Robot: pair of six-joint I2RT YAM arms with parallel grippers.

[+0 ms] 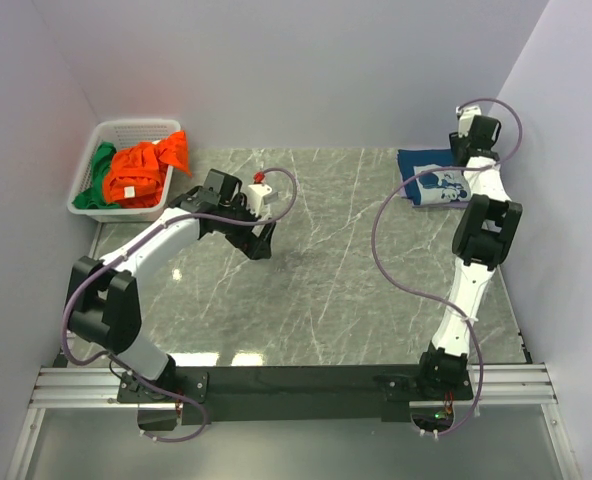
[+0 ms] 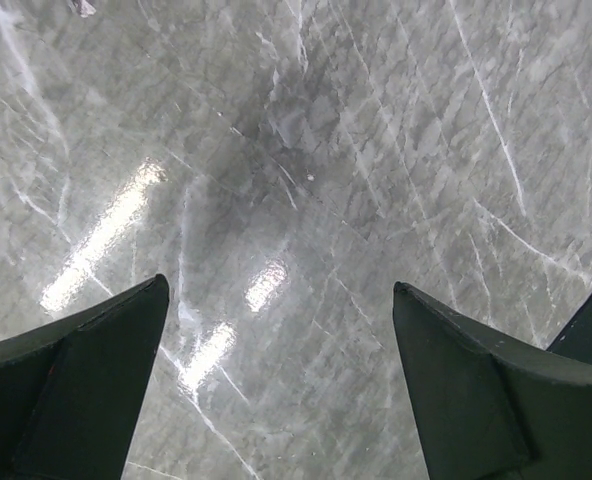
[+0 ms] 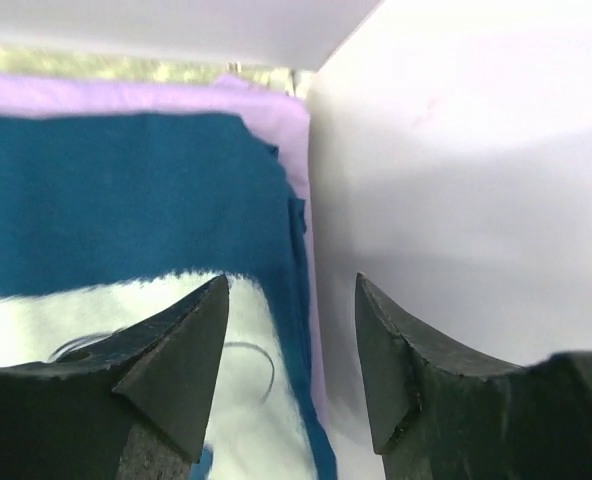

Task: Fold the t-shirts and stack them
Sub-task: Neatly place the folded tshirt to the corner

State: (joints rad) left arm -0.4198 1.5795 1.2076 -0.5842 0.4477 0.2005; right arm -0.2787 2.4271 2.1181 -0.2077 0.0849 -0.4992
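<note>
Top cam: I see the navy tee point(image 1: 421, 163) folded at the far-right corner of the tabletop point(image 1: 336, 280), white print point(image 1: 442, 190) up, w/ the right end effector point(image 1: 463, 150) over its far edge. The orange tee point(image 1: 141, 170) and green tee point(image 1: 100, 170) sit bunched in the white slotted basket point(image 1: 126, 127) at far left, orange on top, green against the left wall of the basket. The left end effector point(image 1: 261, 240) hangs over bare marble mid-left, near the basket but apart from it. Left wrist cam: fingers spread wide, nothing btwn them, only tabletop below. Right wrist cam: the right end effector's fingers stand apart w/ an empty gap, no cloth pinched; the navy tee lies just under and ahead of them, its right edge running alongside the side wall point(image 3: 476, 200). A lilac layer point(image 3: 276, 120) shows beneath the navy, prob. another folded tee, can't confirm. My read: the navy tee is placed, so the next pick is from the basket. That lies far-left and a bit beyond the left end effector, and the left arm is clearly the nearer one; the right is well apart across the whole tabletop. The basket's long axis runs roughly near-to-far, so I'd come in from its right side onto the orange tee.
</note>
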